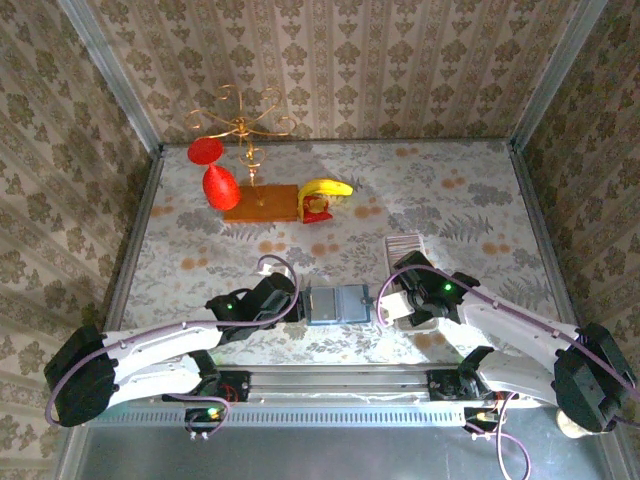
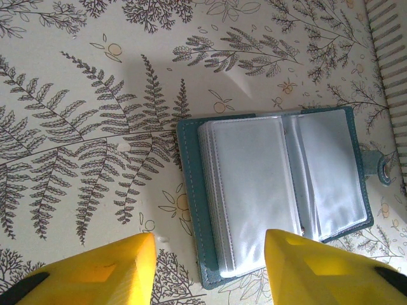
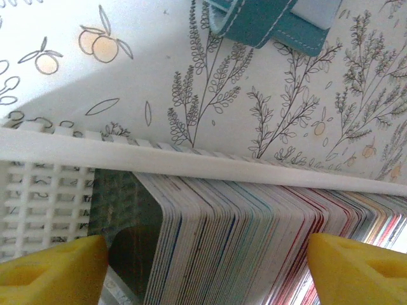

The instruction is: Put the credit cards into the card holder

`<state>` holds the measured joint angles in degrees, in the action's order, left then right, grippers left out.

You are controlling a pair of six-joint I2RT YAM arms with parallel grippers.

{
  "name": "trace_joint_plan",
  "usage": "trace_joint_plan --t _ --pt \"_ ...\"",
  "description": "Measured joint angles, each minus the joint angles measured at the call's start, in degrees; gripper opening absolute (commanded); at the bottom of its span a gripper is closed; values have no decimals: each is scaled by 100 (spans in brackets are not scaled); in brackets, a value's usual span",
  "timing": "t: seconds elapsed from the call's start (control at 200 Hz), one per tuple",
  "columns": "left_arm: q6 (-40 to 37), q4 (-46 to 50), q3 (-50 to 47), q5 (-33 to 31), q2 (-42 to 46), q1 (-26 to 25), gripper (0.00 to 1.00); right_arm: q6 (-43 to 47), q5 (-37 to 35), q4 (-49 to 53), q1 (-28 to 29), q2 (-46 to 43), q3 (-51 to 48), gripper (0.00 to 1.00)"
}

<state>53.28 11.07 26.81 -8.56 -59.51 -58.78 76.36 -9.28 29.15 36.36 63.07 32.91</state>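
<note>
Credit cards (image 3: 254,241): thin, likely stiff, slick; packed on edge in tray (image 3: 38,190). Best gripped singly by edges. Right pincer (image 3: 203,273) wide, straddling them, empty. Card holder (image 2: 280,184) open on table (image 2: 63,95); left pincer (image 2: 210,273) parted, empty.

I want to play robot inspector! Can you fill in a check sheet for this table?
Surface: flowery tablecloth, lying flat.
Job's things: blue card holder lying open; cards standing in a row in the white tray.
Clutter: banana; gold stand and a red goblet on a wooden board.
Grippers: left fingers apart, at the holder's edge; right fingers apart, either side of the cards.
Cables: purple cable looping along each arm.
Surroundings: patterned wallpaper on the walls.
</note>
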Motion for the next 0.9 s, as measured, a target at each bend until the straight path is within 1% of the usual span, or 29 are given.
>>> trace_joint_plan --t 0.155,0.225,0.405,0.525,0.58,0.715,0.79,0.9 --pt "0 0 0 46 0 0 46 -2 0 120 0 -179 0 71" --pt "0 -2 0 55 0 0 45 -4 0 188 0 -323 0 67" --pt "7 -42 0 68 0 -7 44 0 0 289 0 -555 0 62" --pt "26 -70 0 68 0 -39 42 -13 9 341 0 -636 0 54" --pt "33 -83 0 68 0 -55 42 -4 17 376 0 -662 0 53" --pt "63 -87 0 68 0 -83 41 -11 35 433 2 -693 -2 46" --pt "68 -87 0 66 0 -85 41 -24 48 461 4 -695 -2 45" --pt "68 -87 0 66 0 -87 40 -22 50 494 7 -699 -2 41"
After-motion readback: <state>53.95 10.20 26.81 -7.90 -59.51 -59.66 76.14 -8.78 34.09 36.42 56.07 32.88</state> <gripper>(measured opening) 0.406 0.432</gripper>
